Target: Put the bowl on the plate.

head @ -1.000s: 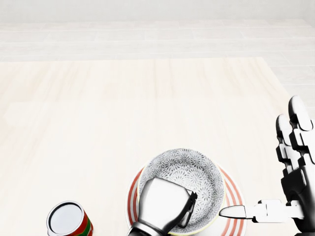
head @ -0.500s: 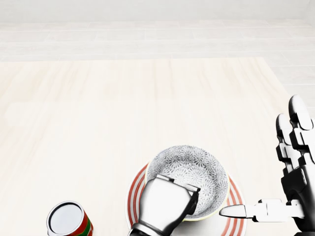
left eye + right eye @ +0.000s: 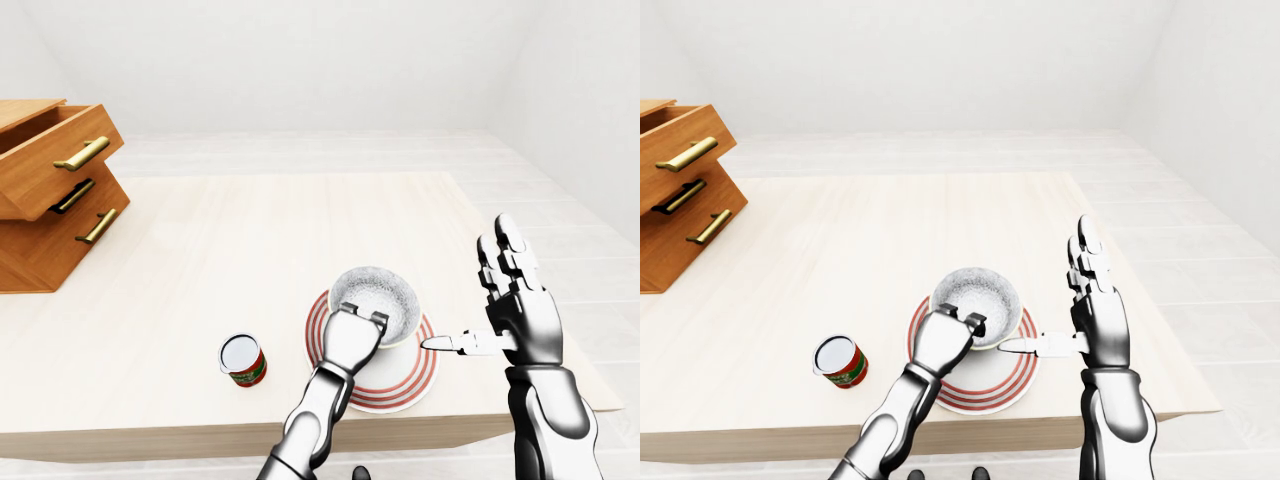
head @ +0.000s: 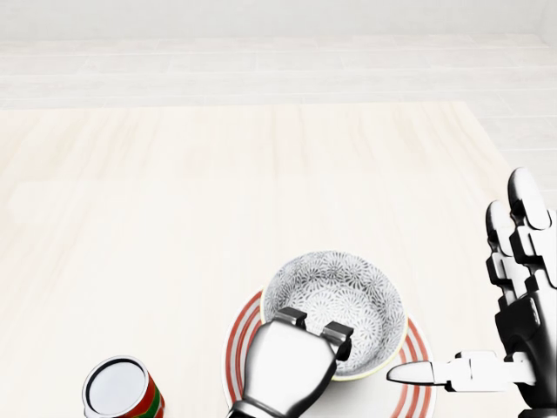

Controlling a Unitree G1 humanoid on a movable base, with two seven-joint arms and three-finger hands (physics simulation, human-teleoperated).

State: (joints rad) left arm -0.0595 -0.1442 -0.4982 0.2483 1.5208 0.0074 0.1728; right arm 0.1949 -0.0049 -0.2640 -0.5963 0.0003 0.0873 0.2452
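Note:
A grey patterned bowl point(image 4: 335, 292) sits on the red-striped plate point(image 4: 237, 341) at the bottom centre of the head view, toward the plate's upper right. My left hand point(image 4: 313, 327) comes up from the bottom edge. Its fingers point(image 4: 292, 315) curl over the bowl's near rim, and its white back hides that part of the rim. My right hand point(image 4: 474, 313) stands upright at the right edge with fingers spread. Its thumb point(image 4: 416, 374) points left and reaches over the plate's right rim, touching nothing.
A red and green can point(image 4: 120, 388) stands left of the plate. A wooden drawer unit point(image 3: 50, 190) with one drawer pulled out sits at the table's left side. The table's near edge point(image 3: 420, 425) runs just below the plate.
The bowl has slid a little toward the upper right and settled level on the plate. My left hand's fingers have spread apart at the near rim. The right hand has not moved.

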